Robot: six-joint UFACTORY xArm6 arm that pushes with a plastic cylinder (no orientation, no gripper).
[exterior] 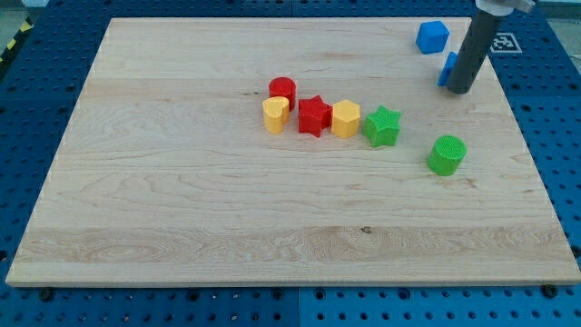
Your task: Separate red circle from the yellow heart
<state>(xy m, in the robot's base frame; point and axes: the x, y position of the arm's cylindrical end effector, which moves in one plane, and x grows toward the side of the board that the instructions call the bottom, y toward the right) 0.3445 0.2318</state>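
Note:
The red circle (282, 90) stands just above the yellow heart (276, 114), touching it, near the board's middle. My tip (459, 90) is far to the right of both, near the board's upper right. It stands right in front of a blue block (448, 68) that it partly hides.
A red star (314, 115), a yellow hexagon (346, 118) and a green star (382, 125) form a row to the right of the heart. A green cylinder (447, 154) lies lower right. A blue cube (432, 36) sits at the top right. The wooden board (182, 209) rests on a blue pegboard.

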